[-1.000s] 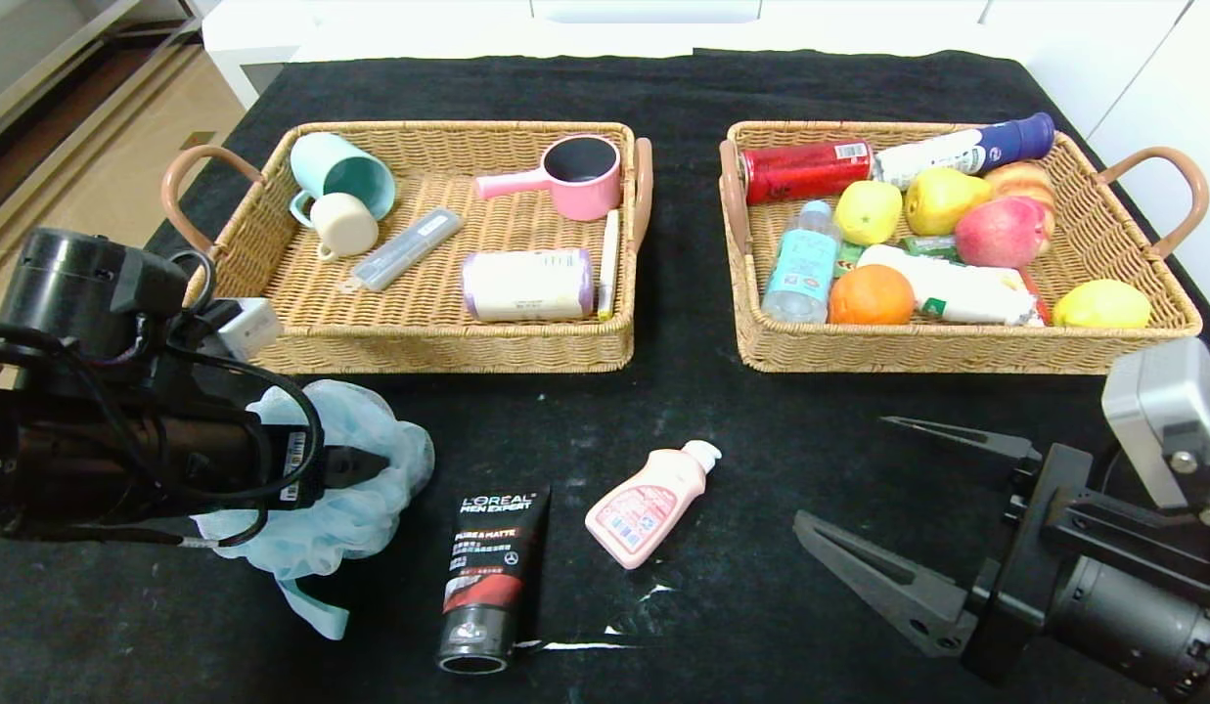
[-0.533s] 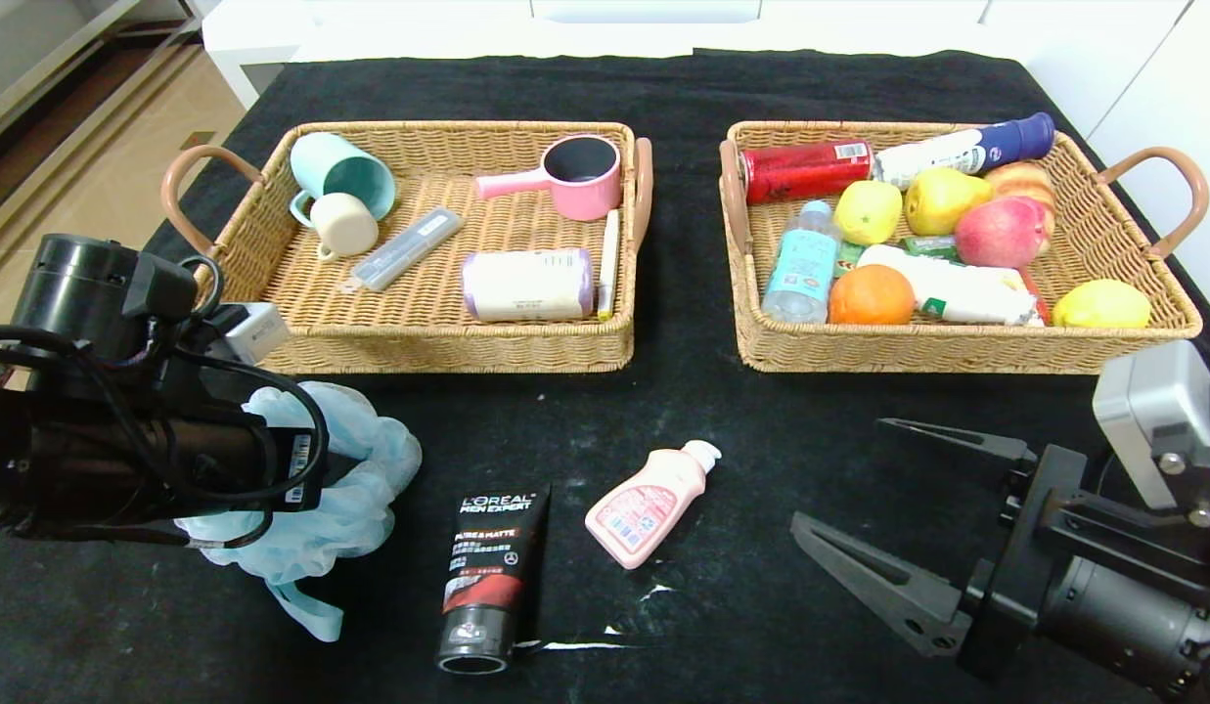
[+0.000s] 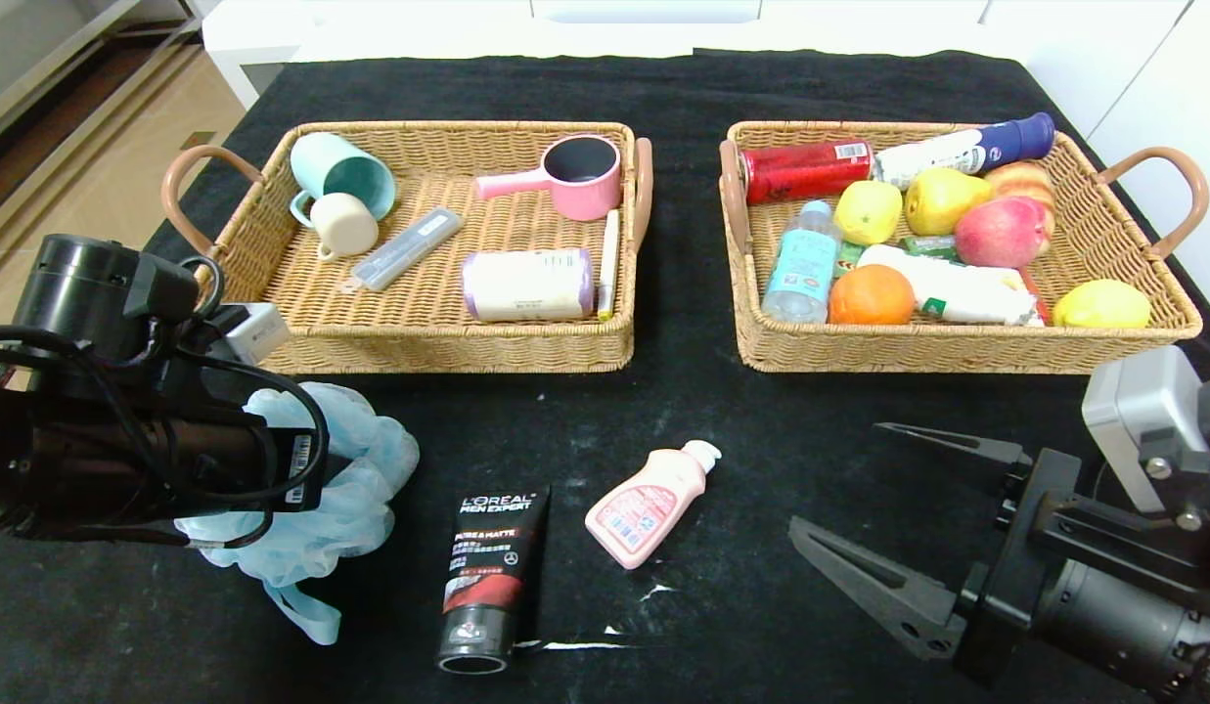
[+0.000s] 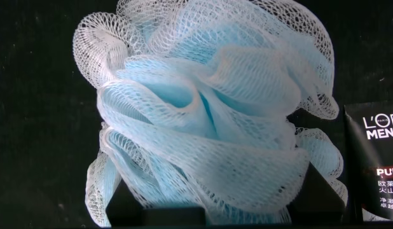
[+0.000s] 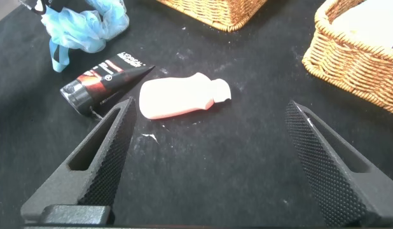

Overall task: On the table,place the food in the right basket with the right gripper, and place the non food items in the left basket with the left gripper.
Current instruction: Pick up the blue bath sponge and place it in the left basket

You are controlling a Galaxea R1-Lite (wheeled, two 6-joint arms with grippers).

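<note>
Black cloth covers the table (image 3: 683,411). Nearest its front edge, right of centre, the right gripper (image 3: 888,518) hovers with its two dark fingers (image 3: 859,582) spread wide apart, holding nothing. Toward the front left corner, the left gripper (image 3: 336,469) is buried in a pale blue mesh bath sponge (image 3: 355,489); its fingertips are hidden in the netting, and the sponge looks pinched between closed fingers. The left wrist view is filled by the sponge's bunched folds.

Just right of the sponge, near the front edge, a black face-wash tube (image 3: 487,582) lies with its cap toward the front. Beside it, toward the centre, a pink bottle (image 3: 649,504) with a white cap lies on its side, cap pointing to the far edge.

Farther back sit two wicker baskets. The left basket (image 3: 419,352) holds a teal mug, a cream cup, a grey flat case, a pink saucepan and a white roll. The right basket (image 3: 957,354) holds a red can, a water bottle, an orange, an apple, yellow fruits and a blue-capped bottle.
</note>
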